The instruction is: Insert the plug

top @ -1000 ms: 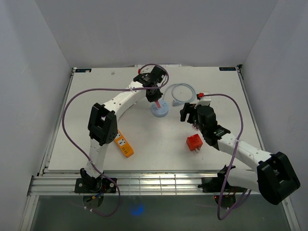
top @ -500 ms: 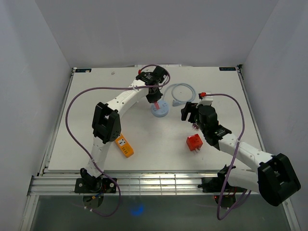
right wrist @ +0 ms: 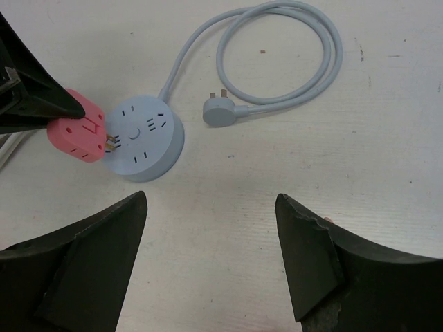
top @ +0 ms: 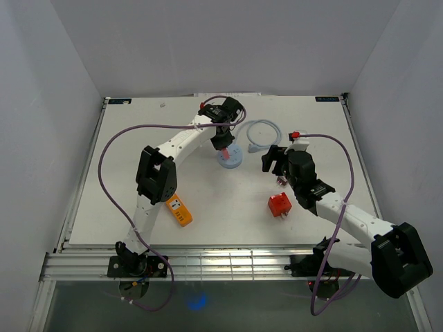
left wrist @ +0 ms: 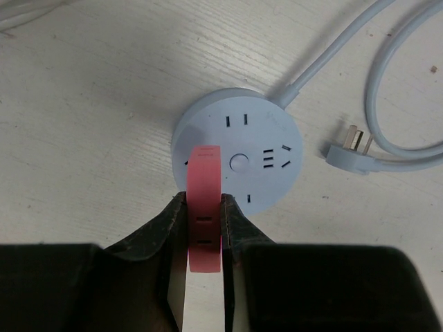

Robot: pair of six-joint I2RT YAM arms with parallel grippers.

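Grips plug (left wrist: 204, 166) tight in left gripper (left wrist: 204, 204), shifted slightly toward table's (top: 208, 197) near edge since a second ago, over socket (left wrist: 242, 149); prongs seemingly at its rim, unseated. Holds right gripper (right wrist: 211, 207) agape, empty.

The left arm reaches far out, and its tool (left wrist: 204, 207) is pinched tight on the pink plug (left wrist: 204, 166). The right arm is bent, with its tool (right wrist: 211, 204) spread wide apart.

Pink plug (left wrist: 205, 207), pale blue socket (left wrist: 239, 131)
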